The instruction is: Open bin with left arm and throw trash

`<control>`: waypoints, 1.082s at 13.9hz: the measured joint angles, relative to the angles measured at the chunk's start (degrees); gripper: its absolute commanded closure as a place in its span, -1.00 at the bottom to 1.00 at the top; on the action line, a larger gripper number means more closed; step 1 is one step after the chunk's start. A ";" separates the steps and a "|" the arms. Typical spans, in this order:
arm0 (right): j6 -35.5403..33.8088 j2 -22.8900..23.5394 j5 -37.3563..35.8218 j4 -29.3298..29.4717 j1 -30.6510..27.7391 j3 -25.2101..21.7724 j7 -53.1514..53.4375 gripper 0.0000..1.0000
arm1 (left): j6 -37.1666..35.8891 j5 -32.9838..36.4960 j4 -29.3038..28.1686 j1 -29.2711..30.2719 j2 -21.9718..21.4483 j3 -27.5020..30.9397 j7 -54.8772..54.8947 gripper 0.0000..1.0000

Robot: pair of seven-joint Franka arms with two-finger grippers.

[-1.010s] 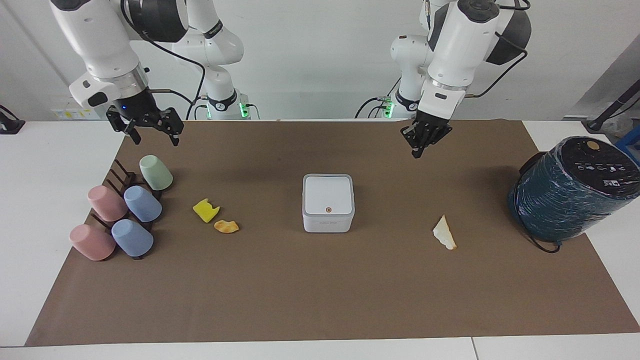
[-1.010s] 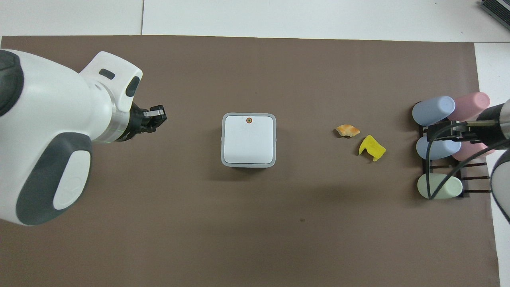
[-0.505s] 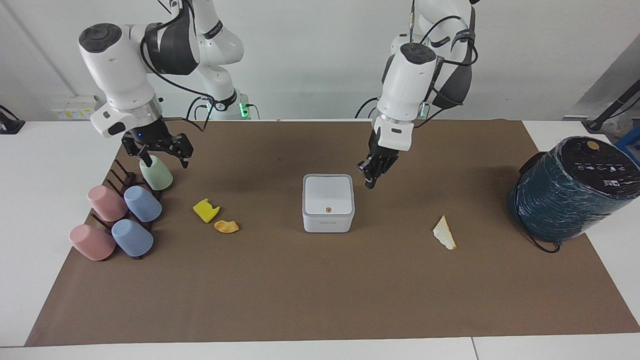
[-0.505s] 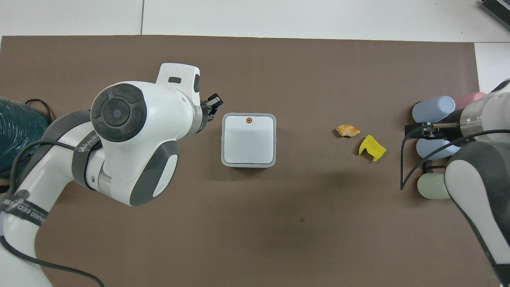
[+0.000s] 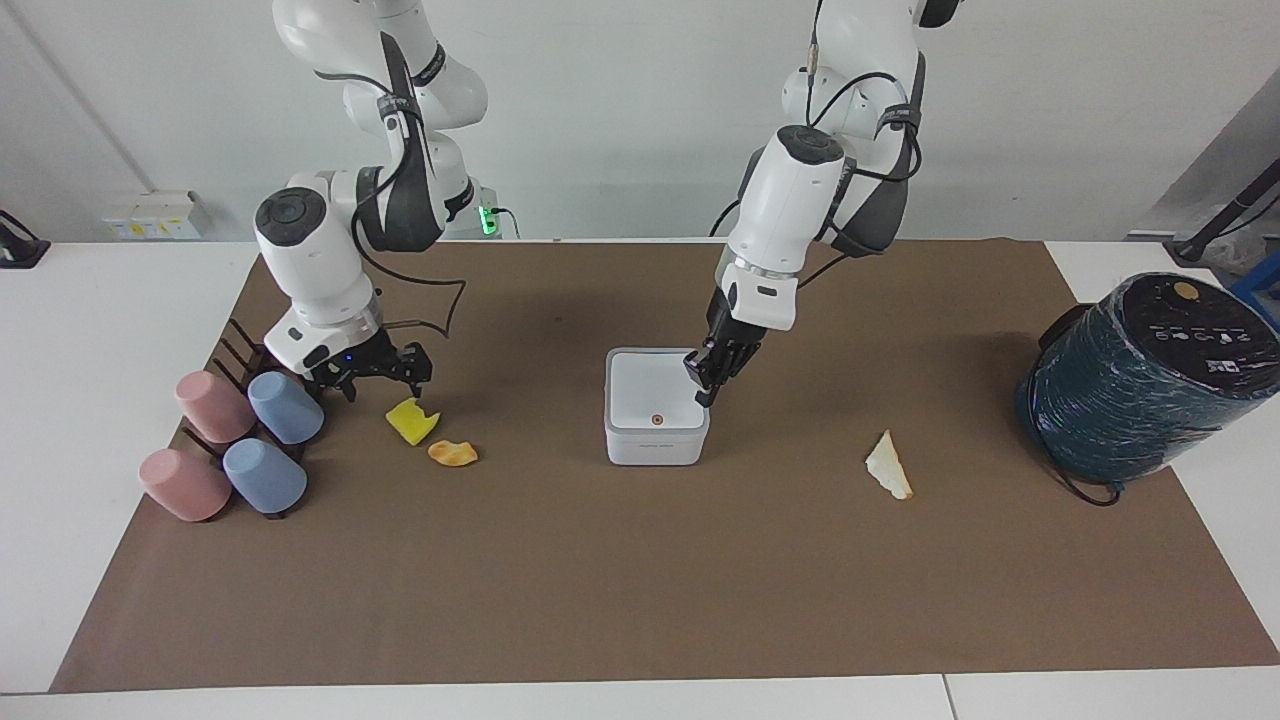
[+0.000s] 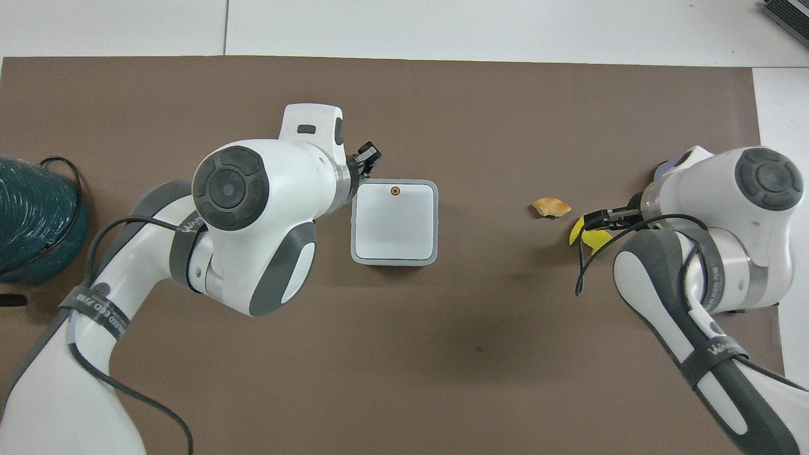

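Observation:
The white square bin (image 5: 656,405) (image 6: 394,221) stands mid-mat with its lid down. My left gripper (image 5: 704,393) (image 6: 369,155) is shut and hangs low at the lid's edge toward the left arm's end; I cannot tell whether it touches. The trash lies on the mat: a yellow scrap (image 5: 412,420) (image 6: 595,239) and an orange scrap (image 5: 453,453) (image 6: 552,206) toward the right arm's end, and a cream wedge (image 5: 889,465) toward the left arm's end. My right gripper (image 5: 385,383) (image 6: 600,218) is open, low over the mat beside the yellow scrap, holding nothing.
Several pastel cups (image 5: 285,407) lie on a dark rack (image 5: 240,350) at the right arm's end of the brown mat (image 5: 640,580). A large dark teal cylinder (image 5: 1140,375) (image 6: 31,221) sits at the left arm's end.
The left arm swung in and down from nearer its own end of the mat to the bin's lid. The right arm came down past the cup rack to the yellow scrap. Both grippers kept their state.

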 measured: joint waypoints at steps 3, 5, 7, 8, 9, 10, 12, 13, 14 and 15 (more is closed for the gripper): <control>6.71 1.16 0.57 -4.09 0.00 0.00 -0.03 -1.00 | 2.26 0.00 0.05 -1.87 2.44 0.03 -1.17 1.00; 7.84 1.89 1.47 -4.39 0.00 0.00 -1.40 -1.00 | 2.55 0.00 0.05 -2.39 3.34 0.02 -1.22 1.00; 9.12 2.50 2.05 -4.54 0.00 0.00 -2.34 -1.00 | 2.67 0.00 0.04 -2.93 4.29 0.03 -1.23 1.00; 9.26 2.78 2.92 -4.57 0.00 0.00 -2.66 -1.00 | 3.06 0.00 0.11 -3.15 4.57 0.13 -1.23 1.00; 9.44 3.02 3.54 -4.59 0.00 0.00 -3.23 -1.00 | 3.06 0.00 0.12 -3.27 4.54 0.23 -1.22 1.00; 9.99 3.20 4.03 -4.63 0.00 0.00 -3.78 -1.00 | 3.05 0.00 0.12 -3.31 4.55 0.25 -1.22 1.00; 10.54 3.61 5.05 -4.74 0.00 0.00 -4.66 -1.00 | 2.43 0.00 0.56 -3.32 4.56 0.32 -1.22 1.00; 10.54 3.72 5.10 -4.97 -0.02 0.00 -5.30 -1.00 | -0.18 0.00 2.09 -3.32 4.58 0.45 -1.21 1.00; 10.54 3.74 5.17 -5.34 -0.09 -0.01 -6.09 -1.00 | -4.40 0.00 4.57 -3.25 4.59 0.74 -1.20 1.00; 10.60 3.75 5.21 -5.71 -0.15 -0.05 -6.74 -0.91 | -9.77 0.00 7.83 -2.85 4.56 1.16 -1.20 1.00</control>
